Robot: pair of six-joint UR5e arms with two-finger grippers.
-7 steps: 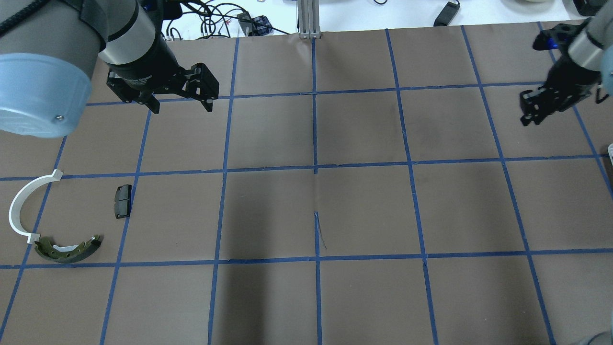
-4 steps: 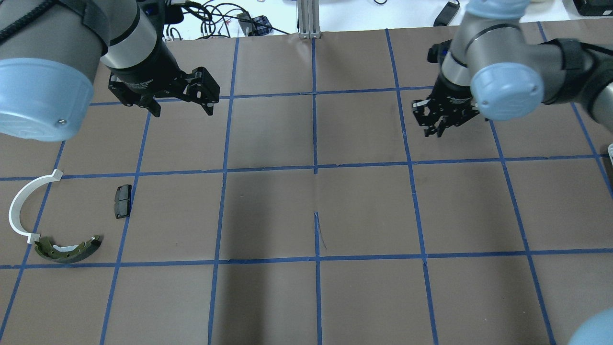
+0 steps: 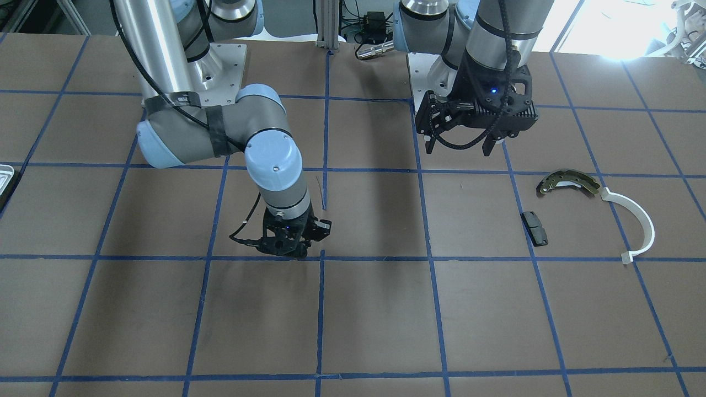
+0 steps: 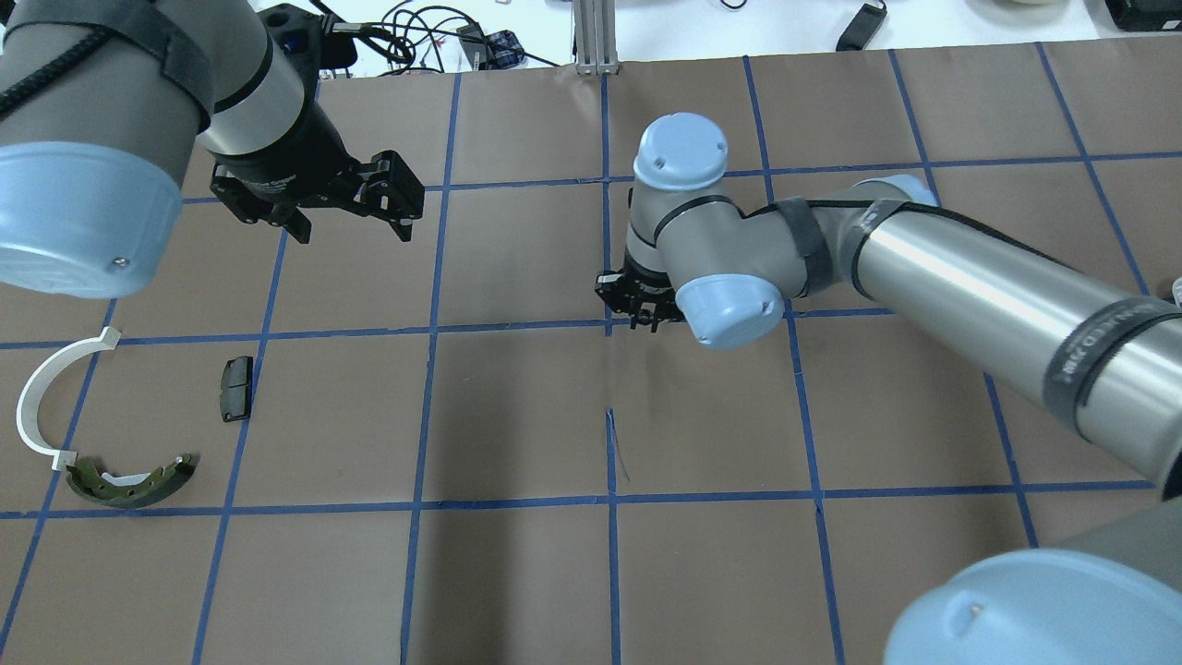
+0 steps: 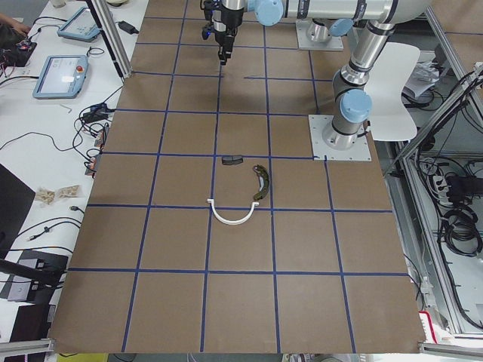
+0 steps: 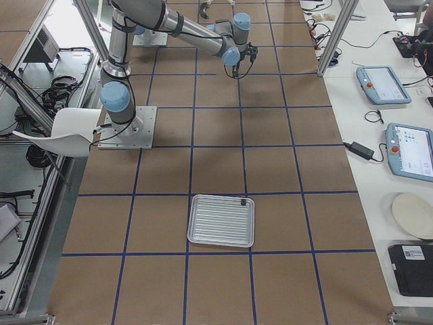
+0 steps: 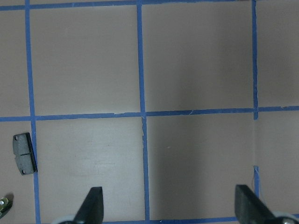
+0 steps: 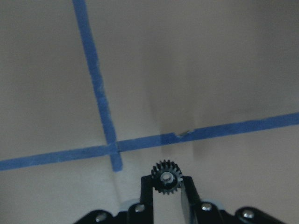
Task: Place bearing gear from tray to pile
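My right gripper (image 8: 167, 187) is shut on a small black toothed bearing gear (image 8: 166, 176). It holds the gear low over a blue tape crossing near the table's middle (image 4: 642, 319) (image 3: 287, 251). My left gripper (image 4: 354, 229) (image 3: 459, 150) is open and empty, hovering above the far left part of the table. The pile lies on the left: a brass-and-grey brake shoe (image 4: 129, 482) (image 3: 568, 181), a white plastic arc (image 4: 37, 397) (image 3: 640, 220) and a black pad (image 4: 236, 388) (image 7: 24, 153). The silvery ribbed tray (image 6: 221, 221) lies far to the right.
A small dark item (image 6: 243, 202) sits at the tray's far corner. A tray corner shows at the front view's left edge (image 3: 4, 182). Cables and an aluminium post (image 4: 596, 37) stand beyond the table's far edge. The brown mat carries a blue tape grid.
My right arm has swept from the table's far right edge leftward to the middle. My left gripper has barely moved and stays open.
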